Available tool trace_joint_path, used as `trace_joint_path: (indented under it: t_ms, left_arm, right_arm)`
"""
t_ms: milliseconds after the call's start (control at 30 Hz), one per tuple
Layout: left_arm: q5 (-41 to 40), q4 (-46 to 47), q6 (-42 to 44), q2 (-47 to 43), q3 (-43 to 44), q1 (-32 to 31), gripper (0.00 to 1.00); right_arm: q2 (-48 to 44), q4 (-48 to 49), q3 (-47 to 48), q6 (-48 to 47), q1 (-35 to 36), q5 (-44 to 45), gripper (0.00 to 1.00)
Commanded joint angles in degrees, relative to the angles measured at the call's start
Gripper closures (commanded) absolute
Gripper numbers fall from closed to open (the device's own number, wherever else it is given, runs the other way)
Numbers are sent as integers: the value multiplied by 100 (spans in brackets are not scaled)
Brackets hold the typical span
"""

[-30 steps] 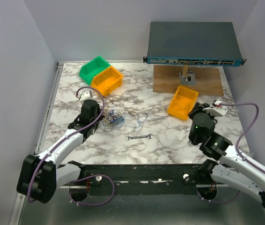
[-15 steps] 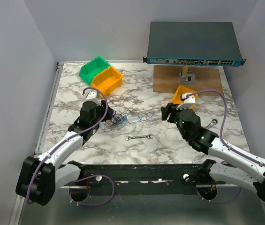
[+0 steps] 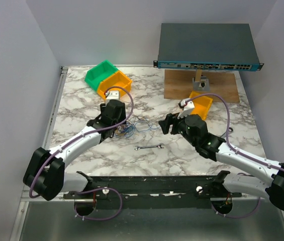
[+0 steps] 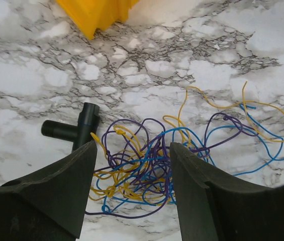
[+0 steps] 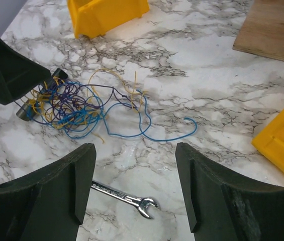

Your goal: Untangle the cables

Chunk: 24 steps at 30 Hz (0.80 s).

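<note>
Marble surface (image 3: 71,100), tangled cables (image 5: 76,108): seemingly limp, featherlight, snag-prone; pinch loose blue end at right. Left tool (image 4: 131,150), right tool (image 5: 134,150) open, empty.

A tangle of thin, curly wires (image 4: 142,175) is showing blue, yellow-orange and purple strands; the marble-patterned tabletop (image 4: 262,45) is showing white with grey veining; a small flat wrench (image 5: 124,196) is gleaming silver.
</note>
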Motion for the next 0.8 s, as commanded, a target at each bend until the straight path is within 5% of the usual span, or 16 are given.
trace_joint_path:
  t_ms: [0, 133, 333, 533, 767]
  left_arm:
    - [-2027, -752, 259, 146, 397, -657, 37]
    - [-1975, -299, 372, -193, 143, -759, 36]
    - [-558, 1159, 1035, -697, -641, -778, 36]
    - [-359, -5, 696, 484, 384, -768, 51]
    - [377, -794, 508, 1303, 945, -592, 54]
  right_arm:
    - [7, 167, 101, -28, -14, -291, 27]
    - [-59, 135, 53, -28, -14, -275, 27]
    - [-118, 121, 16, -29, -13, -245, 27]
    - [-144, 88, 25, -32, -14, -271, 27]
    - [-227, -15, 24, -69, -12, -234, 27]
